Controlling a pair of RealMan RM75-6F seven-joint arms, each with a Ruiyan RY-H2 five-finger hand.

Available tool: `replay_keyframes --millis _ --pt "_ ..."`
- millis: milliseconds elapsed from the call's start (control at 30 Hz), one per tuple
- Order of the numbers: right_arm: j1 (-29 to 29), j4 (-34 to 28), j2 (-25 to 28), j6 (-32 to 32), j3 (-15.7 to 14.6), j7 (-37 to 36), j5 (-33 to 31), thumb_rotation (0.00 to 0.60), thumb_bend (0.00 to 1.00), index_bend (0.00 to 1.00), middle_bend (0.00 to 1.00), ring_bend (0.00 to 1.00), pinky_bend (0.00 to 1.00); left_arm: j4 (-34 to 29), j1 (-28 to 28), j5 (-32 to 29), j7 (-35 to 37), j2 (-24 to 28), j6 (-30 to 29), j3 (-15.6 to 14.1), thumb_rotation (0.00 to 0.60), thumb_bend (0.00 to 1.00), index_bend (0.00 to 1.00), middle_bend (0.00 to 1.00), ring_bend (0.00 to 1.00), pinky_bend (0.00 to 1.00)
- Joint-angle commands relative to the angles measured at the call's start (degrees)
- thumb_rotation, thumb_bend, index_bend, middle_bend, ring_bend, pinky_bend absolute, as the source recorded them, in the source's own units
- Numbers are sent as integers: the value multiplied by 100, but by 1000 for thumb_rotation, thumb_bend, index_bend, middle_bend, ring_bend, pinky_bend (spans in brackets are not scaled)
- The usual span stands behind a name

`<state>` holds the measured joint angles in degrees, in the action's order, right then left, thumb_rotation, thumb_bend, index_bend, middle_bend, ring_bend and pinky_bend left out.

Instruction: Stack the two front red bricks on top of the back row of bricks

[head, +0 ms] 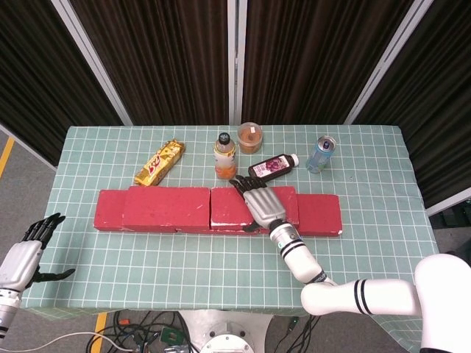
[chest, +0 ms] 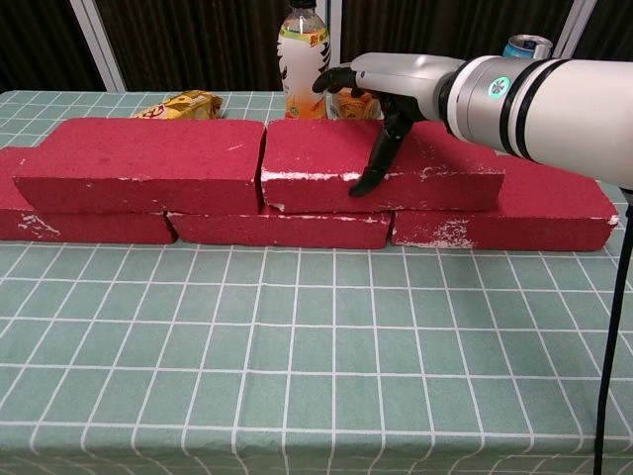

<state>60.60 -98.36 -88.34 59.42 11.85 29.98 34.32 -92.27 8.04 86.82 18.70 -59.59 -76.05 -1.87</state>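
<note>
Both front red bricks already sit on the back row: the left upper brick (chest: 143,163) and the right upper brick (chest: 381,163) lie end to end across three lower bricks (chest: 282,230), each top brick bridging a joint below. Judging by that, the stacking looks done, and what is left seems to be a final nudge for alignment and then lifting the hand away.

The right hand (chest: 381,94) rests over the right upper brick near its middle, fingers draped across the top and the thumb (chest: 374,170) hanging down the front face, touching it near the lower edge. It rests open against the brick rather than lifting it. The left hand (head: 26,254) hangs off the tabletop's left edge, fingers spread, holding nothing.

The bricks are long rectangular blocks with a matte, slightly rough red surface; white chips show along their edges and corners, suggesting painted foam or a crumbly material. They rest on a green tablecloth (chest: 316,366) with a white grid, which looks smooth and flat.
</note>
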Motion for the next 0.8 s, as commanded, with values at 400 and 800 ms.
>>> replay_keyframes --millis 400,800 --pt "-386 -621 526 219 36 -269 530 600 0 0 0 0 0 -37 9 23 -37 1 8 -7 600 52 32 0 0 0" --pt "-1038 -611 1628 293 22 -753 672 600 0 0 0 0 0 -180 57 68 -186 19 47 -13 600 51 32 0 0 0"
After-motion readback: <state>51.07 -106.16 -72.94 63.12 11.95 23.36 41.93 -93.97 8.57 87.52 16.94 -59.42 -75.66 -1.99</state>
